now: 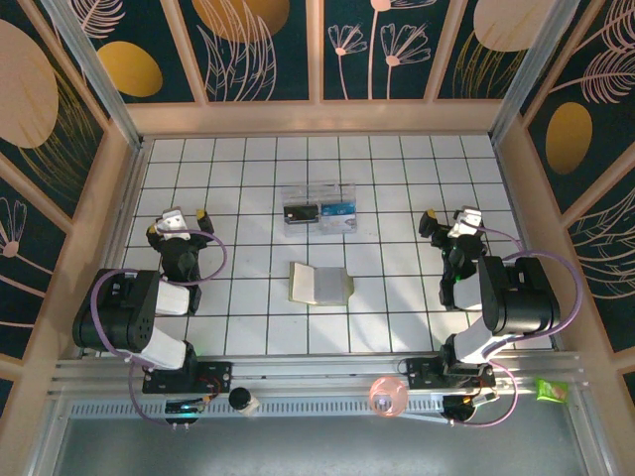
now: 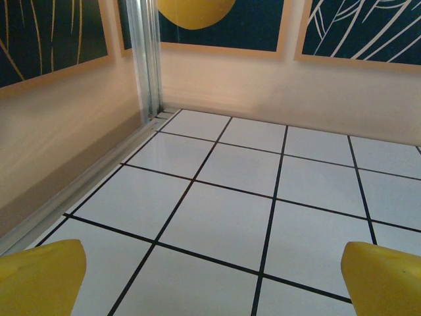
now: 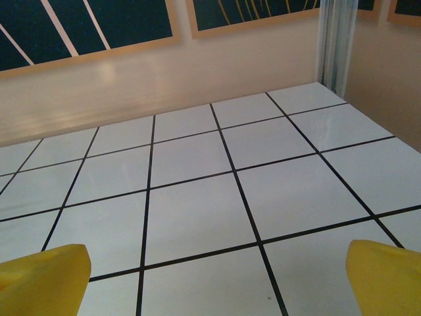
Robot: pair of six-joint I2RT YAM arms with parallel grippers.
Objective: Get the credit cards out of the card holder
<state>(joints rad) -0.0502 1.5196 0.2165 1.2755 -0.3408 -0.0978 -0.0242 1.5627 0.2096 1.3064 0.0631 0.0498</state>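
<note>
- The small olive-green folding card holder [image 1: 319, 284] lay open like a book in the middle of the white tiled worktop [image 1: 248, 327]. Its cream inside faced up.
- It lay between the two arms, well apart from both grippers.
- It was too small in the top view to tell if any cards were in it.
- A clear plastic box [image 1: 318, 210] with dark and blue things inside sat near the card holder, on the far side of it.
- The left gripper [image 1: 180, 218] was on the left side of the worktop. In its own camera, its yellow fingertips [image 2: 39, 280] stood wide apart with bare tiles between them. It held nothing.
- The right gripper [image 1: 451, 218] was on the right side of the worktop. Its yellow fingertips [image 3: 385, 276] were wide apart too, and it held nothing.
</note>
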